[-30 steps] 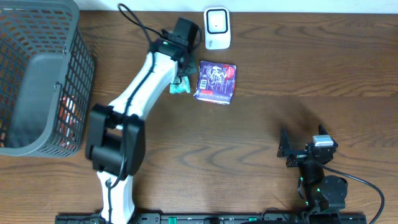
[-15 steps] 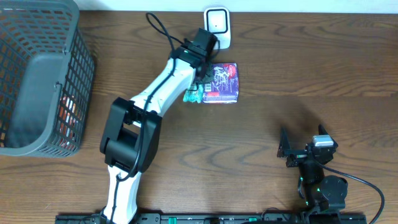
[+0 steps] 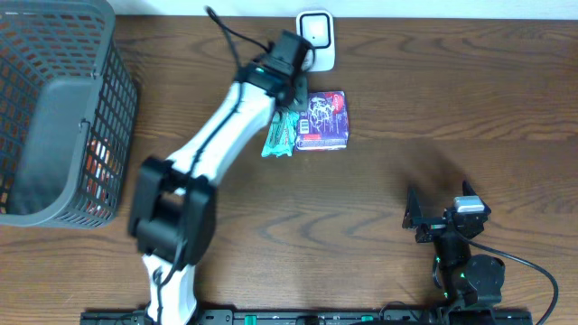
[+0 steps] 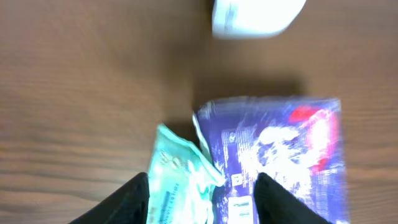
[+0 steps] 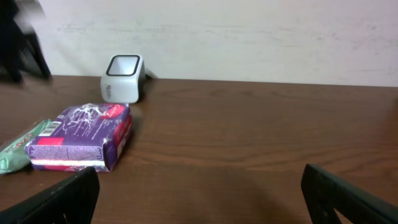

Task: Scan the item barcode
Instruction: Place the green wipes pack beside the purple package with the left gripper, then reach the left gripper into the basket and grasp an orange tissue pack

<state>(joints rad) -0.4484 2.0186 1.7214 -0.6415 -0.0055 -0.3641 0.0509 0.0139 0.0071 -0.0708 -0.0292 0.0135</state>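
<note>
A crumpled green packet lies on the wooden table against the left edge of a purple packet. A white scanner stands just behind them at the table's back edge. My left gripper hovers over the seam between the two packets. In the left wrist view its gripper is open, the dark fingers straddling the green packet and part of the purple packet, gripping neither. My right gripper rests open at the front right, far from both.
A grey wire basket with items inside fills the left end of the table. From the right wrist view, the scanner, purple packet and green packet sit at the far left.
My left arm carried the green packet rightward to the purple packet, then its jaws parted and the packet dropped flat onto the table. The right arm has stayed still.
</note>
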